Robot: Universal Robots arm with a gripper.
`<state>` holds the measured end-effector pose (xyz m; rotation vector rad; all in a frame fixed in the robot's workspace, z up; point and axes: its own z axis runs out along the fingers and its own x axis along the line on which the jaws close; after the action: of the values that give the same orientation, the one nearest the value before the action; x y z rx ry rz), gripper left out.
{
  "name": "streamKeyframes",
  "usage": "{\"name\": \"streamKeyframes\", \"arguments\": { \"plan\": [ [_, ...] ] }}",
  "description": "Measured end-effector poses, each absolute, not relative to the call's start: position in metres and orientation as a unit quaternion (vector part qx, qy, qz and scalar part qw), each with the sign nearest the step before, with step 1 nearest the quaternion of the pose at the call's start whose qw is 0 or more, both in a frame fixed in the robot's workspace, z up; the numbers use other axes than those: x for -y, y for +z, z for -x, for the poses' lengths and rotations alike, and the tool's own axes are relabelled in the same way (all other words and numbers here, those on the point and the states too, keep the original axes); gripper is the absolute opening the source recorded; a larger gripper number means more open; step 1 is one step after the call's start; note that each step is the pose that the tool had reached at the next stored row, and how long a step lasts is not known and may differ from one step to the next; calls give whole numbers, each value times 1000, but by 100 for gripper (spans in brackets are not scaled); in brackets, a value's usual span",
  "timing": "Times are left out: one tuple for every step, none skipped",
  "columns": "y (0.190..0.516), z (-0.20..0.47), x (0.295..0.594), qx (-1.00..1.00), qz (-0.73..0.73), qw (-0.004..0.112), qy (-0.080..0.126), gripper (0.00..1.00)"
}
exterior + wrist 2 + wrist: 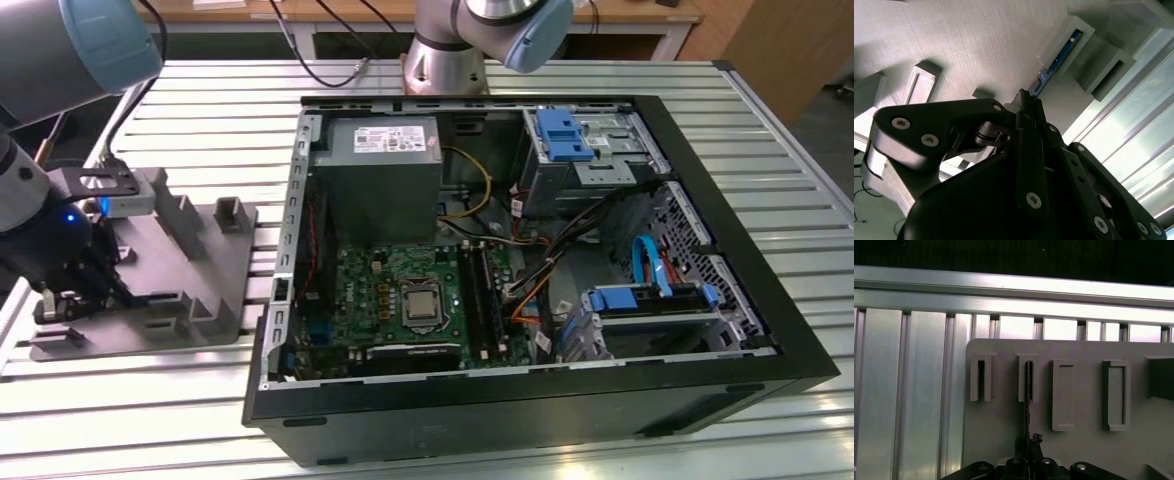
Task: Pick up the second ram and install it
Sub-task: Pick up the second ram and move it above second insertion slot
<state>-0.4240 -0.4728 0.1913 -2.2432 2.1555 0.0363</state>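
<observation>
The second ram (1055, 64) is a slim bluish-green stick standing on edge in a slotted block of the grey fixture tray (969, 45). Edge-on in the first wrist view, the ram (1027, 395) runs from a tray slot (1028, 371) down to my gripper (1027, 446). The black fingers (1029, 130) of my gripper (1025, 100) are shut on the near end of the stick. In the exterior view my gripper (74, 295) hangs low over the tray (187, 290), at the exterior view's left of the open computer case (534, 400).
The motherboard (400, 290) lies inside the case, with its long black memory slots (483, 295) beside the processor. Cables, blue drive brackets (641, 300) and a power supply (387, 170) crowd the case. The tray has raised blocks (234, 215). Slatted aluminium table (904, 390) lies all around.
</observation>
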Motion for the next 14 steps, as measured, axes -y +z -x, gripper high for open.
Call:
{"name": "streamKeyframes", "arguments": {
  "plan": [
    [191,424,473,-693,721,15,12,14],
    [191,424,473,-693,721,15,12,14],
    [191,424,473,-693,721,15,12,14],
    [191,424,473,-693,721,15,12,14],
    [191,424,473,-693,721,15,12,14],
    [191,424,473,-693,721,15,12,14],
    [191,424,473,-693,721,15,12,14],
    [191,424,473,-693,721,15,12,14],
    [191,424,473,-693,721,15,12,14],
    [191,424,473,-693,721,15,12,14],
    [191,424,473,-693,721,16,12,14],
    [192,424,473,-693,721,16,12,14],
    [193,424,473,-693,721,16,12,14],
    [194,424,473,-693,721,16,12,14]
  ]
}}
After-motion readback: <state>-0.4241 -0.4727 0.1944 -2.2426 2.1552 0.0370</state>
